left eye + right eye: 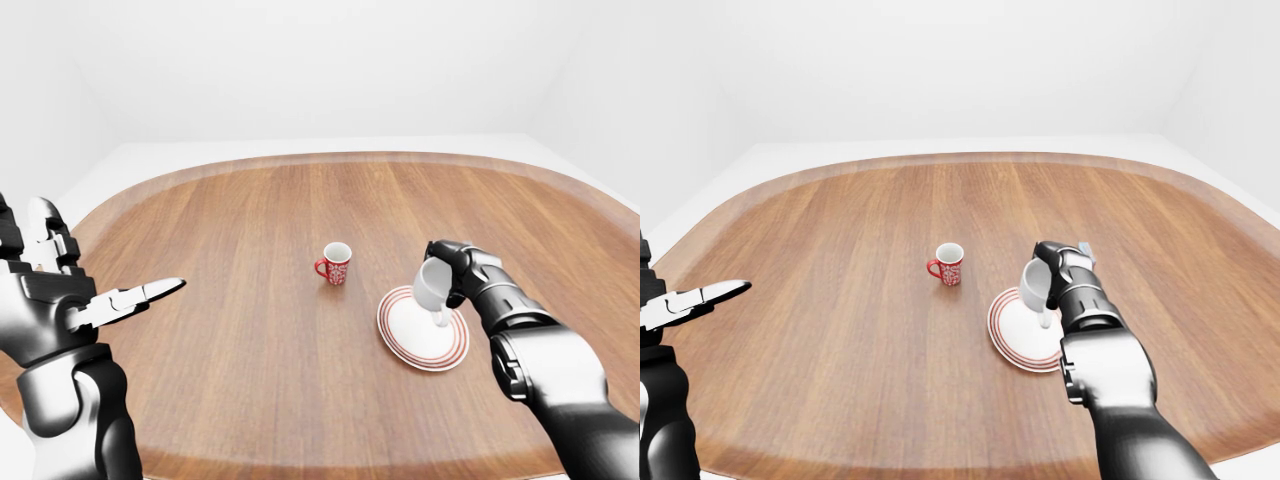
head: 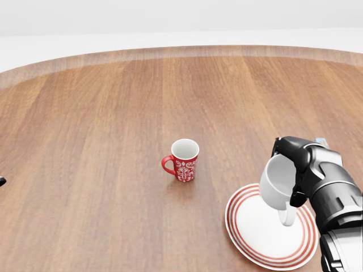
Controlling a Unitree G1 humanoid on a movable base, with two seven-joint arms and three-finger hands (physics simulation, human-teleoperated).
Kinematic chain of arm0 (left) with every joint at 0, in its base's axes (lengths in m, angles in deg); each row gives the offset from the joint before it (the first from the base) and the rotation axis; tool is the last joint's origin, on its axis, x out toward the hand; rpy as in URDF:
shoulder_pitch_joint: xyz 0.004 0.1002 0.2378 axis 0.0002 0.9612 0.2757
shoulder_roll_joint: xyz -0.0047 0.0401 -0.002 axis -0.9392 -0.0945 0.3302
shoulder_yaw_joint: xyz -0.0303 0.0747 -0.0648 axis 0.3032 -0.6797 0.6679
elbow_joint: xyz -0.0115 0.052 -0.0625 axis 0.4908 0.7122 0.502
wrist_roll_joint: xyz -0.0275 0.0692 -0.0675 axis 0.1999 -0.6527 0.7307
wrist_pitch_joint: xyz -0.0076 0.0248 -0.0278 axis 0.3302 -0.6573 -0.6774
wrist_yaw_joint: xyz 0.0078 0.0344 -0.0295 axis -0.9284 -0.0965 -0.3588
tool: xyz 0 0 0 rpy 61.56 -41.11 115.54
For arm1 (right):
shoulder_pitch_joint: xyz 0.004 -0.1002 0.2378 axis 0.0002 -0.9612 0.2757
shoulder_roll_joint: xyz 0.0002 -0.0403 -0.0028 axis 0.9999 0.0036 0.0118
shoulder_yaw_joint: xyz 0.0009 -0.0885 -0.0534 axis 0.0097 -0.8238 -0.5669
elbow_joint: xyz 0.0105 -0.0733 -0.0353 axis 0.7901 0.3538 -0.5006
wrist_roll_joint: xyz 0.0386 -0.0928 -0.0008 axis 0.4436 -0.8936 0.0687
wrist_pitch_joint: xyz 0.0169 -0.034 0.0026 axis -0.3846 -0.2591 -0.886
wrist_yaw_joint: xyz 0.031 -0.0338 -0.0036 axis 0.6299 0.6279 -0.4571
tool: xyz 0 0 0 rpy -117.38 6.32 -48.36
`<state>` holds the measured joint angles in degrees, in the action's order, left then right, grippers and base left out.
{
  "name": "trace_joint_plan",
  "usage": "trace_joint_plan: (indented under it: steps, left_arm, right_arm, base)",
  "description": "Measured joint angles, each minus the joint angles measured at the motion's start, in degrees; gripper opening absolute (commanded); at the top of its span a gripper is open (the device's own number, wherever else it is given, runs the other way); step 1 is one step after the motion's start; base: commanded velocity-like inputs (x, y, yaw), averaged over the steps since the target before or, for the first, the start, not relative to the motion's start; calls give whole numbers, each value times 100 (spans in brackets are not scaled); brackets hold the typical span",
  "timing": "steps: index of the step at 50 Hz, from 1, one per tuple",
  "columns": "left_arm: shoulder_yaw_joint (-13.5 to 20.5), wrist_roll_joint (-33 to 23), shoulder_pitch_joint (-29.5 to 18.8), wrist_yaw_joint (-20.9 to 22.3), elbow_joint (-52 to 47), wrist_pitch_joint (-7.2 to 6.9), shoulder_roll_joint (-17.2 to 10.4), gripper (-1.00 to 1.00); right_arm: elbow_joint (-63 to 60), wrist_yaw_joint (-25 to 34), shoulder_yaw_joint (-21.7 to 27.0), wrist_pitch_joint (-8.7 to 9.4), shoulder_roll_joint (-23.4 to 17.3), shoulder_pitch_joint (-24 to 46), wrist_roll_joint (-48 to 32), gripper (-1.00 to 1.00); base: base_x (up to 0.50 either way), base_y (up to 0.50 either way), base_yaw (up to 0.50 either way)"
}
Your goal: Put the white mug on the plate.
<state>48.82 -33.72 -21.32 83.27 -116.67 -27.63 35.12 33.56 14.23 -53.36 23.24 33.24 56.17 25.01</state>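
Right hand (image 2: 300,170) gripping tilted glossy white mug (image 2: 276,186), over round red-ringed plate (image 2: 249,229), left hand (image 1: 60,300) spread

Glossy ceramics on a smooth wooden table (image 2: 102,113).
The table shows straight brown grain with a soft satin sheen. The white mug (image 2: 276,187), red-ringed plate (image 2: 249,232) and patterned red mug (image 2: 184,161) look glazed. The right hand (image 2: 309,170) is shiny black and grey plastic or metal.

Bright, even, flat light; everything's sharp. Only faint soft shadows under the red mug (image 2: 182,160), and eye views bend the table (image 1: 250,380) rim.
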Motion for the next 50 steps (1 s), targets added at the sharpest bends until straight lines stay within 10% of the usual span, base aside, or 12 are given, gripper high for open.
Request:
trace_joint_plan:
  steps: [50]
  left_arm:
    - [-18, -14, 5, 2, 3, 0, 14, 100]
  right_arm:
    - [67, -104, 59, 0, 161, -724, 154, -100]
  base:
    - [0, 0, 0]
